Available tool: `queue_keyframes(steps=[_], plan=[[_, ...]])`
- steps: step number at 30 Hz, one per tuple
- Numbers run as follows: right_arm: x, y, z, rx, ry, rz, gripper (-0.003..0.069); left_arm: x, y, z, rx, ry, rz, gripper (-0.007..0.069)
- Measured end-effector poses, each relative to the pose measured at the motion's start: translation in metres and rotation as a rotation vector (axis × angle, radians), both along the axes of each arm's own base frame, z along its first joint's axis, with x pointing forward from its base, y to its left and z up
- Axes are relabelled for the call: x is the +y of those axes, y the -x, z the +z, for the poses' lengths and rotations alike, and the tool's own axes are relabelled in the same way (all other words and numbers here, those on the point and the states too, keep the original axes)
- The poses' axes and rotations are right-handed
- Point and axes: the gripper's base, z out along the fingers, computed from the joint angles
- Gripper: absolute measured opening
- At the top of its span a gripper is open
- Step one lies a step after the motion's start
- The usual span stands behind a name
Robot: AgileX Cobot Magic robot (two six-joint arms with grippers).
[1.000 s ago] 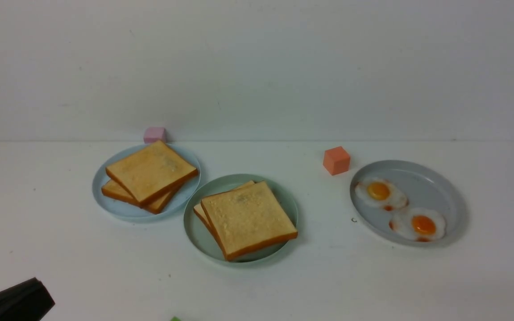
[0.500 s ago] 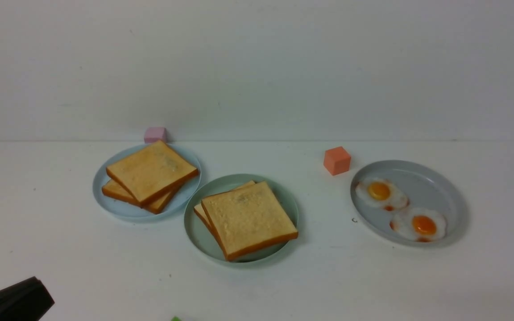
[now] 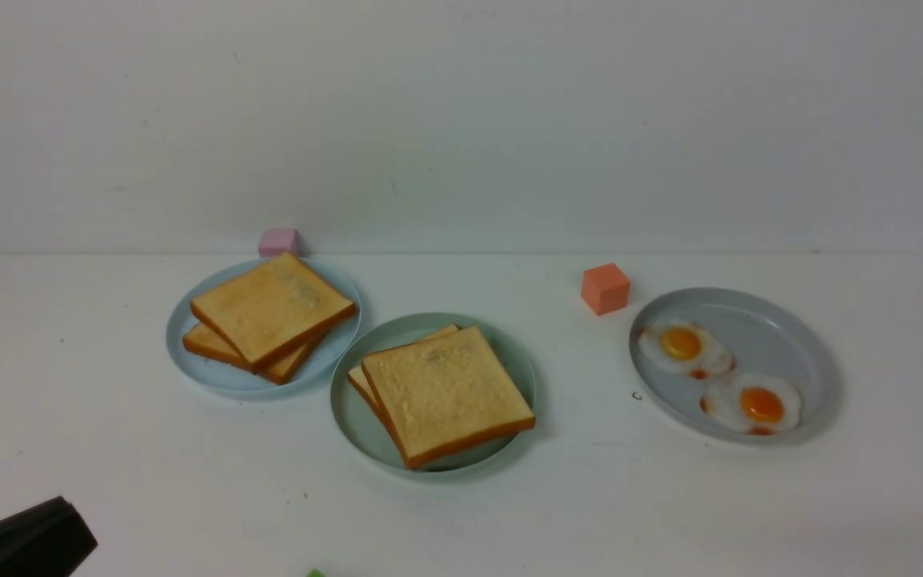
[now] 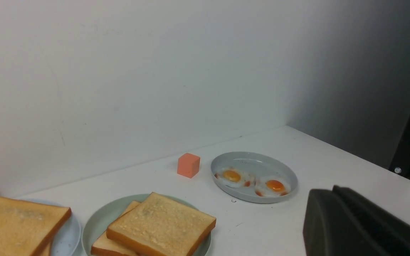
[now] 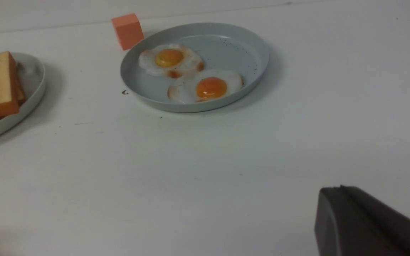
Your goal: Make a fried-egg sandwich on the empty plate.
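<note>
Evidently, the mint-green plate [image 3: 357, 433], at the centre of the front frame, bears two square toast slices [image 3: 447, 393], stacked askew; whether any egg lies between them cannot be determined. Two fried eggs [image 3: 682, 344] with orange yolks lie side by side on the grey plate [image 3: 782, 336], right of centre in the frame. The light blue plate [image 3: 229, 383], upper left of centre, carries a second pair of golden-brown slices [image 3: 269, 308], the upper turned across the lower. A pink block [image 3: 279, 242] sits just behind that plate; an orange cube [image 3: 606, 288] stands near the grey plate, to its upper left. A small bright green object [image 3: 315, 573] is cut off by the bottom edge and cannot be identified. The left gripper [image 4: 333, 189], its dark tip visible at the lower left of the front frame, is closed and holds nothing. The right gripper [image 5: 340, 188], outside the front frame, is likewise closed, with nothing in its grasp.
</note>
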Motion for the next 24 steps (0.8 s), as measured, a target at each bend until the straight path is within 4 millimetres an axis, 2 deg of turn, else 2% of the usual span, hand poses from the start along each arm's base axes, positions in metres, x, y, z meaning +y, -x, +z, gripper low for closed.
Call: queue_keyframes(steps=[7,10,13,19,23,24], plan=[[0.0,0.0,0.0,0.0,-0.002,0.0,-0.0002,0.003,0.001,-0.002,-0.005,0.046,0.026,-0.0011],[0.0,0.0,0.0,0.0,-0.003,0.0,0.0,0.01,0.002,-0.008,-0.024,0.093,0.127,-0.0013],[0.0,0.0,0.0,0.0,-0.003,0.0,0.0002,0.02,0.003,-0.02,-0.041,0.115,0.301,-0.0013],[0.0,0.0,0.0,0.0,-0.003,0.0,0.0006,0.032,-0.01,-0.07,0.112,0.104,0.595,-0.0013],[0.0,0.0,0.0,0.0,-0.004,0.0,0.0007,0.034,-0.01,-0.089,0.279,0.082,0.659,-0.0013],[0.0,0.0,0.0,0.0,-0.004,-0.001,0.0008,0.034,-0.009,-0.099,0.377,0.05,0.664,-0.0013]])
